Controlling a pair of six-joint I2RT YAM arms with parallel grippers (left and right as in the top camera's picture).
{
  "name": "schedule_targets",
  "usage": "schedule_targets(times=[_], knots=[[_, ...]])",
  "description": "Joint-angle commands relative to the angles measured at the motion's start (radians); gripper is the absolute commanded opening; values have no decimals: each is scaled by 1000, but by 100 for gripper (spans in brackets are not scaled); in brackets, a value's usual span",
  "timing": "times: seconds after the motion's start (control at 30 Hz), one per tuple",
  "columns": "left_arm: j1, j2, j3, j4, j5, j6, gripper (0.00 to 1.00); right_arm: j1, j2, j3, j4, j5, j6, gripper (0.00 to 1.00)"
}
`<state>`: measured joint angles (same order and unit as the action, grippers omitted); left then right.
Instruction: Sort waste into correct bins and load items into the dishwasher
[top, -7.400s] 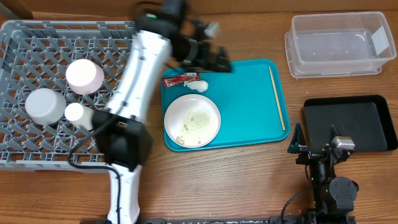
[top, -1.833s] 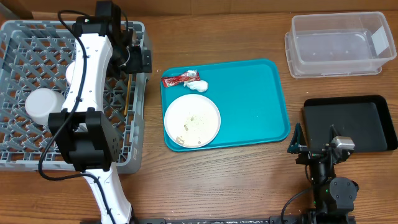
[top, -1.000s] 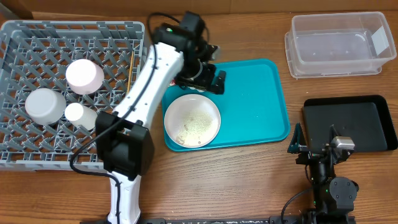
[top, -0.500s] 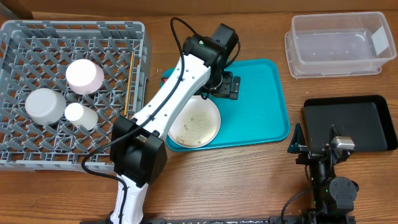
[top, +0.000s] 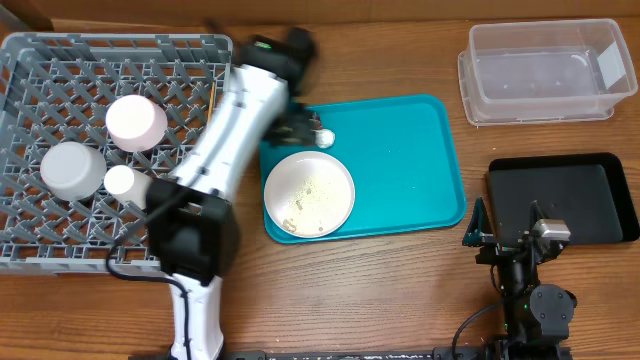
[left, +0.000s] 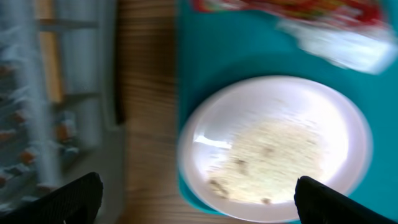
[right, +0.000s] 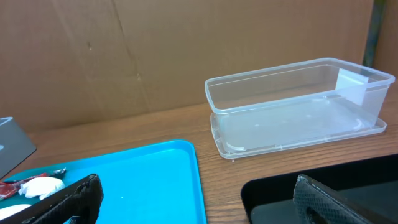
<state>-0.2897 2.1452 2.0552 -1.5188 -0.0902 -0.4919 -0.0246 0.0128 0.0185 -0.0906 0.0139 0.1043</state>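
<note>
Wooden counter (top: 380, 290): your left fingers (left: 71, 199) hang spread wide over the teal tray (top: 410, 160), moving left; red wrapper (left: 292, 7) and tissue (left: 339, 46) lie at 12 o'clock of the plate (left: 348, 118). Your right fingers (right: 74, 194) rest apart, idle.

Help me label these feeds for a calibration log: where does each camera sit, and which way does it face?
Overhead: above the table, facing straight down; left arm and right arm show.
Left wrist: above the plate, facing down; own fingertips at bottom corners.
Right wrist: low, facing across to the clear tub; own fingertips at bottom.
Shared: teal tray, in all three.
</note>
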Motion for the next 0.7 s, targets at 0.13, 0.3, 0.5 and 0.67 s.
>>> schedule_targets(times=[0.13,0.3,0.5,0.67], knots=[[246,10,-7,-49,-9,20,100,-3,-10,-11,6,-2,5,100],[374,10,-7,-65,47,20,100,-3,-10,-11,10,-2,5,100],[444,10,-7,-63,56,20,100,-3,-10,-11,64,-463,178,100],[460,10,-7,-36,57,20,100,-3,-10,-11,188,-738,460,100]])
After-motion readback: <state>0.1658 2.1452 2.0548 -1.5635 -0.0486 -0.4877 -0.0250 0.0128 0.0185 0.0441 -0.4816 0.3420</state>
